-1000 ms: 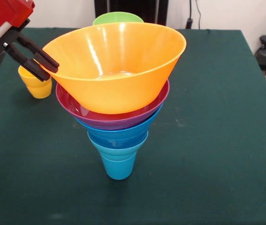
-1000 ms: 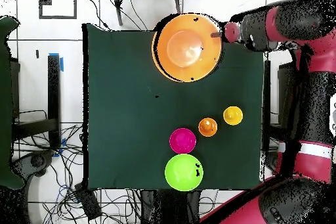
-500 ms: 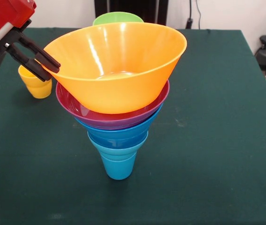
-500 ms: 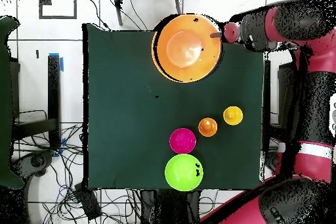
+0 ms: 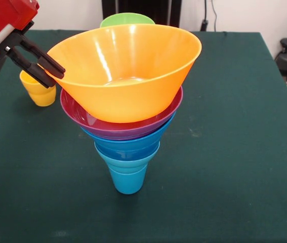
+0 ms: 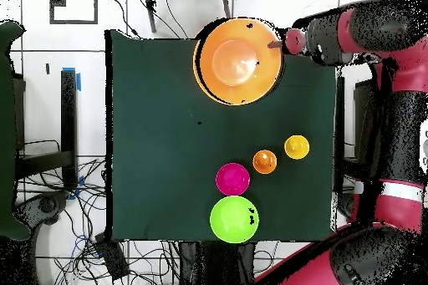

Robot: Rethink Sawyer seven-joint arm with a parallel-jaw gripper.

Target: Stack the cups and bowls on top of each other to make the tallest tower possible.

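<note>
The tower (image 5: 128,106) stands on the green worktop (image 5: 234,152), toward its near edge in the front view: a blue cup (image 5: 127,177) forms the base, a blue bowl (image 5: 128,143) sits in it, a purple bowl (image 5: 114,125) rests in that, and the large yellow-orange bowl (image 5: 125,71) crowns the stack, each piece wider than the one beneath. In the overhead view only the yellow-orange bowl (image 6: 238,60) shows, covering everything below it. At that bowl's rim, at picture left in the front view, hangs the gripper (image 5: 52,71), its two black fingers (image 5: 37,62) lying close together with only a narrow gap, one tip inside the bowl and the other outside its wall, with the rim held between them. The red and black arm (image 6: 368,35) reaches toward the bowl from the worktop's side. Behind the gripper in the front view stands the yellow cup (image 5: 38,90), well apart from the tower. Overhead, the orange cup (image 6: 265,161) stands near the yellow cup (image 6: 297,146), with the red bowl (image 6: 232,179) and the green bowl (image 6: 234,219) close by, all well apart from the tower.
</note>
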